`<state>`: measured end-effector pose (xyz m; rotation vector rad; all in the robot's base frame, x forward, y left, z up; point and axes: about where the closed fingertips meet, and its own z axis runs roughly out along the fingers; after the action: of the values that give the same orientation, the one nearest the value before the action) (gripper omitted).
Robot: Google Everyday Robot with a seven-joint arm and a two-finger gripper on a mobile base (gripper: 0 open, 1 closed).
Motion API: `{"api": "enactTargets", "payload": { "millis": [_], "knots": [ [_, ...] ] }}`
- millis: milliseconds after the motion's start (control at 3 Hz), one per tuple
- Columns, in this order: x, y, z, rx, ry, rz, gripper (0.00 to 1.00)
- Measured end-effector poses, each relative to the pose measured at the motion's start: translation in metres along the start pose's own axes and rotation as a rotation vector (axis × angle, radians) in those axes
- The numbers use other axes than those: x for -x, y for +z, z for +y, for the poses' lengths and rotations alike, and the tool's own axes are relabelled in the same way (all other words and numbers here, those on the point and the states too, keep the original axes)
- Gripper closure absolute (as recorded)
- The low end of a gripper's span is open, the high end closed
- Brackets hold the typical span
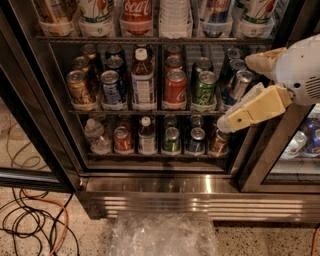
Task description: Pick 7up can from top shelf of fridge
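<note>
The fridge [200,197] stands open before me, with a ribbed steel base. The top shelf [150,39] runs along the top edge, with a row of plastic tubs. Two pale white-and-green cans stand in tubs there, lids cut off by the frame edge: one at the left [95,11] with red marks, which looks like the 7up can, and one at the right [257,11]. A red Coca-Cola can [137,12] stands between them. My gripper [235,92] hangs at the right, in front of the middle rack and below the top shelf. Its cream fingers [252,111] are apart and hold nothing.
The middle rack [145,111] and the lower rack [155,155] hold several cans and bottles. The dark door frame [30,100] stands at the left. A second cooler [300,145] is at the right. Cables [30,220] lie on the floor at the left, crumpled plastic wrap [160,235] in front.
</note>
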<state>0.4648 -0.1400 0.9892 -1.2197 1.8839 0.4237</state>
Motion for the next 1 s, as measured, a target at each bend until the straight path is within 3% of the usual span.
{"api": "enactTargets", "payload": {
  "millis": [333,667,1000],
  "knots": [
    [0.005,0.008,0.004,-0.031,-0.001,-0.056,0.00],
    [0.033,0.033,0.012,-0.084,-0.026,-0.149,0.00],
    [0.092,0.052,0.008,-0.172,-0.097,-0.284,0.00]
  ]
}}
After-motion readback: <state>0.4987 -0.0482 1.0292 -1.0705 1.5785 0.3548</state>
